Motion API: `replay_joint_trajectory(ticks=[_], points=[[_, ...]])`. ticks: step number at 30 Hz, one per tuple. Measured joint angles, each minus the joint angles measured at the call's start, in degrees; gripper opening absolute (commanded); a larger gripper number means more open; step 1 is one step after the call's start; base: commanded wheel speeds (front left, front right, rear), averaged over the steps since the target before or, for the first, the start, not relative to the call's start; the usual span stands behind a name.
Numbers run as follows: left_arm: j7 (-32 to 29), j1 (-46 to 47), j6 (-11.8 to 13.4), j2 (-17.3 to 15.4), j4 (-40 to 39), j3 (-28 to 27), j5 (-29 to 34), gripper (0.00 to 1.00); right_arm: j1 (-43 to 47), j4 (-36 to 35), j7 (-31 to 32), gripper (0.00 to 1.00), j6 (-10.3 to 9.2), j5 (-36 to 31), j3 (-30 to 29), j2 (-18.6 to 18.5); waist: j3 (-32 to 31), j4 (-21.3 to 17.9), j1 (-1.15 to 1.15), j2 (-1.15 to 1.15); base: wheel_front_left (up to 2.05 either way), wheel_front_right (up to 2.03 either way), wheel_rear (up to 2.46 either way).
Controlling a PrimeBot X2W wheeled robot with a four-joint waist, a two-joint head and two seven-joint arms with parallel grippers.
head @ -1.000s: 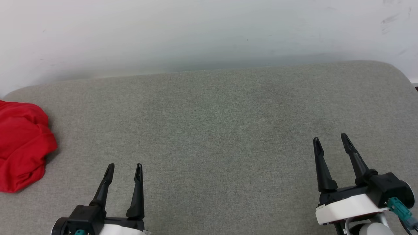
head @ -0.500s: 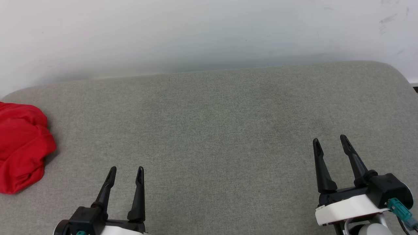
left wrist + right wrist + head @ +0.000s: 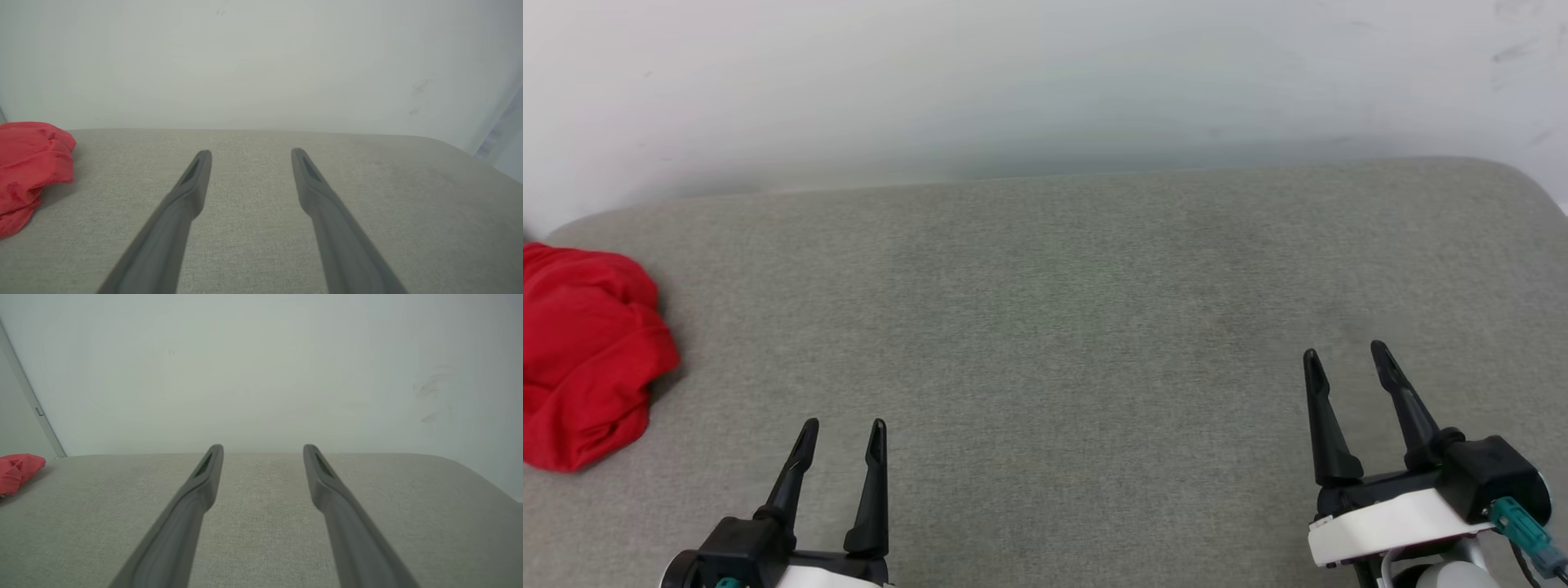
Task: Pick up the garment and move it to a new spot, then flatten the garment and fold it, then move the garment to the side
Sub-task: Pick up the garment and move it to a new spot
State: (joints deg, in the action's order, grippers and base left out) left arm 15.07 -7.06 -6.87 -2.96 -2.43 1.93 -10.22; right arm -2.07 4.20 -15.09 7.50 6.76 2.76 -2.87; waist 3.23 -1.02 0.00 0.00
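Both spread and empty, left gripper (image 3: 843,426) and right gripper (image 3: 1344,353) hover at the cushion's (image 3: 1045,327) front edge; a clumsy nudge could push the garment (image 3: 584,359), bunched at its left edge, off.

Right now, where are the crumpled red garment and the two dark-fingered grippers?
crumpled red garment (image 3: 588,359): head view, middle of the bunched cloth.
left gripper (image 3: 843,426): head view, midway between its fingertips.
right gripper (image 3: 1344,353): head view, midway between its fingertips.

Right gripper (image 3: 263,451): two dark fingers rising from 6 o'clock, spread wide apart.
Garment (image 3: 18,467): crumpled red heap at 9 o'clock, on the cushion.
Cushion (image 3: 408,506): grey fabric, lower half.
Wall (image 3: 261,375): pale, at 12 o'clock.
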Motion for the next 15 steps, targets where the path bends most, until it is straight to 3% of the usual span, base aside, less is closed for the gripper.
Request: replay_joint_trajectory(ticks=[15], points=[[0.0,-0.56,-0.13,0.01,0.1,-2.63,0.99,1.0,1.46,-0.08,0.0,1.0,0.0,0.68,3.6,-0.01,-0.06,9.43,0.0,0.0,0.0,0.0,0.0]])
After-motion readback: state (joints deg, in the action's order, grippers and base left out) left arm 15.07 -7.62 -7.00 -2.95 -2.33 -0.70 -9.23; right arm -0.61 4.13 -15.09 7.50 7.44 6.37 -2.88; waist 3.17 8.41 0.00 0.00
